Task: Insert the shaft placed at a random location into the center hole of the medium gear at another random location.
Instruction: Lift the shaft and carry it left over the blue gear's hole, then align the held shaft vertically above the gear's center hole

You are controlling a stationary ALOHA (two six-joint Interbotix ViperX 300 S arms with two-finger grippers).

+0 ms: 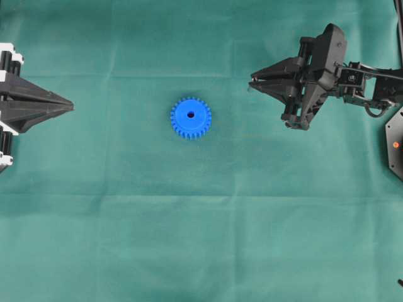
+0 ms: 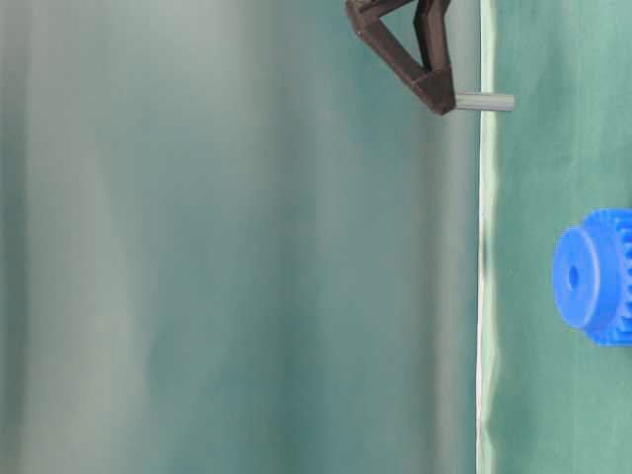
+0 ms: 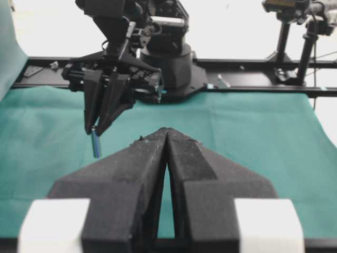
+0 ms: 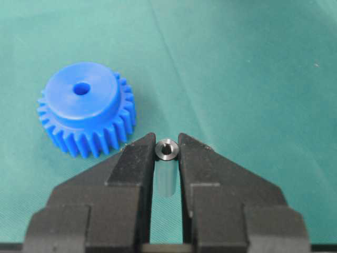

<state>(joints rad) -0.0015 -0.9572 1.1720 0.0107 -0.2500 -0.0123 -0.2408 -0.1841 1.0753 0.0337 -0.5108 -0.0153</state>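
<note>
Your right hand pinches the small silvery-grey metal shaft between its black fingertips, the pin standing upright with its lower end poking out below the tips, clear of the green cloth-covered worktop. In the overhead view that hand sits well to the right of the bright blue toothed plastic gear and apart from it. The gear lies flat near the middle of the worktop, its small round dark center hole facing up and uncovered. Your left hand rests at the left edge of the worktop, its two black fingers pressed together, holding nothing, far from the gear.
</note>
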